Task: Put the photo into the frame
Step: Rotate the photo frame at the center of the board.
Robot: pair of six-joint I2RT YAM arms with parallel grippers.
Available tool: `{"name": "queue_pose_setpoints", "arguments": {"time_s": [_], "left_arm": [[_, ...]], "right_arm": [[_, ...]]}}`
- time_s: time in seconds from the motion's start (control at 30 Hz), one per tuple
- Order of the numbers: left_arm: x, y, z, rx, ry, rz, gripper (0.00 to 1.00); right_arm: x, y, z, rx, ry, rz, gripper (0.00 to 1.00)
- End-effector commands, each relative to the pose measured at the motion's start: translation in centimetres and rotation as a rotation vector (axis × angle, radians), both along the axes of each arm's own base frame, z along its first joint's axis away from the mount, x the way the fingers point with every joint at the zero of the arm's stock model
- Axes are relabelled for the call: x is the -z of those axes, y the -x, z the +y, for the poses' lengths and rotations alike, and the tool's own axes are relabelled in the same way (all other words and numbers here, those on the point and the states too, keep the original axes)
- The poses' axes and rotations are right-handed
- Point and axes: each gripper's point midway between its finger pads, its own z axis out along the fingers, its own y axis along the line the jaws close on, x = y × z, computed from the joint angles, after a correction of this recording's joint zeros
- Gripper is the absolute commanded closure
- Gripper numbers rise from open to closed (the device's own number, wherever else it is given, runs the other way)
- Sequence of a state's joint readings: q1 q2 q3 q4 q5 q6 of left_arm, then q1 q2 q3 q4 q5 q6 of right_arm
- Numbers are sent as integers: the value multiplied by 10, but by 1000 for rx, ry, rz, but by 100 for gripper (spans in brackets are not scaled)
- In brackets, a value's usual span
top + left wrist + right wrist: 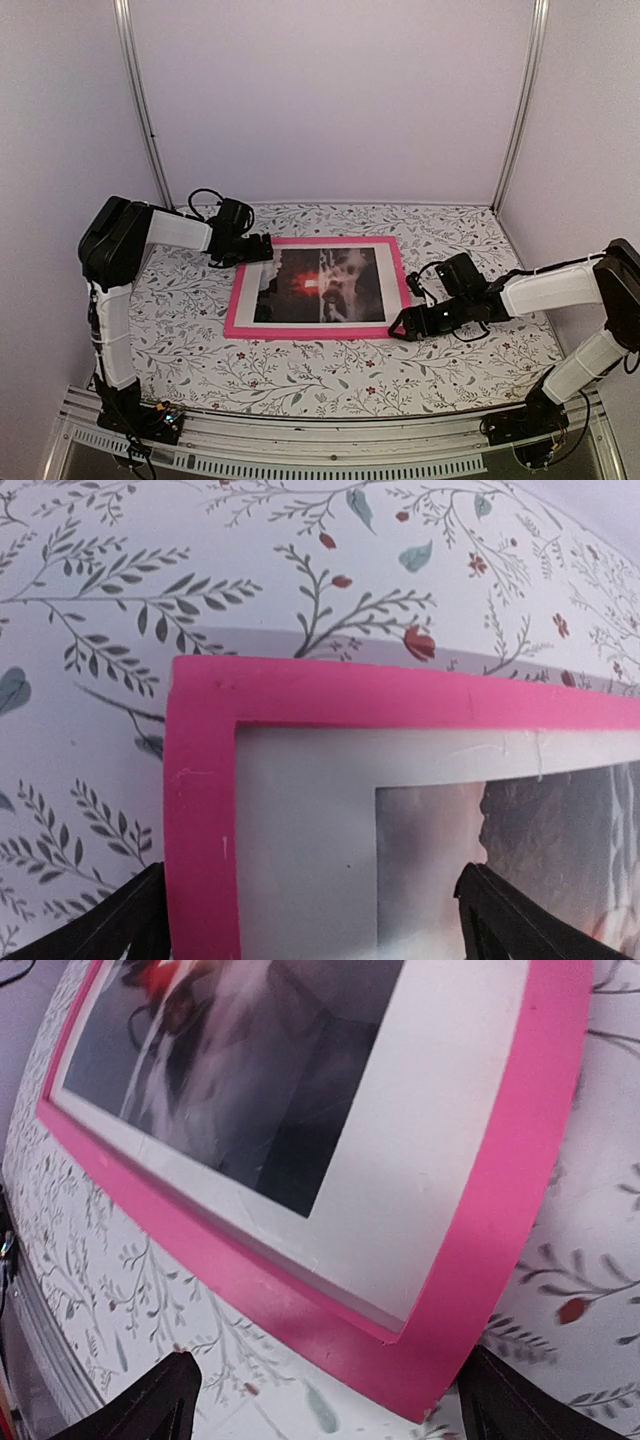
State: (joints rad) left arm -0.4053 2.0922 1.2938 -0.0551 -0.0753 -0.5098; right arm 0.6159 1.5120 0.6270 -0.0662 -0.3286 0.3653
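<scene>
The pink frame (310,331) lies flat in the middle of the table. The photo (320,285), dark with a red glow, lies inside it under a white mat (388,290). My left gripper (262,250) is open over the frame's far left corner. In the left wrist view its jaws (310,920) span the pink rail (200,810), the mat (300,830) and the photo's edge (560,830). My right gripper (400,328) is open at the near right corner. In the right wrist view its jaws (330,1400) stand either side of the frame's corner (500,1220), with mat (420,1130) and photo (230,1090) beyond.
The table has a floral cloth (330,380). White walls with metal posts (150,120) close the back and sides. A metal rail (320,430) runs along the near edge by the arm bases.
</scene>
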Motion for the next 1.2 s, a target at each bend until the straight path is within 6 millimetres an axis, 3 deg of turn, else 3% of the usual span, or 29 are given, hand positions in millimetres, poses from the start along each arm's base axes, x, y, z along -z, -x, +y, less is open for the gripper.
{"name": "queue_pose_setpoints", "arguments": {"time_s": [0.0,0.1,0.23,0.5,0.6,0.77,0.97,1.17], "left_arm": [[-15,-13,-9,58,-19,-13,0],[-28,-12,20,-7,-64,-39,0],[-49,14,40,-33,-85,-65,0],[-65,116,44,33,-1,-44,0],[-61,151,44,45,34,-15,0],[-54,199,45,45,78,26,0],[-38,245,37,40,139,105,0],[-18,278,19,58,168,182,0]], "right_arm": [[6,50,16,-104,-72,113,6],[-8,33,10,-64,-29,28,4],[-33,-16,10,16,20,-75,1],[-38,-131,4,109,140,-152,1],[-50,-176,1,136,148,-204,1],[-42,-239,-5,171,144,-221,1],[-29,-288,4,153,127,-243,1],[-9,-311,14,130,95,-228,1]]}}
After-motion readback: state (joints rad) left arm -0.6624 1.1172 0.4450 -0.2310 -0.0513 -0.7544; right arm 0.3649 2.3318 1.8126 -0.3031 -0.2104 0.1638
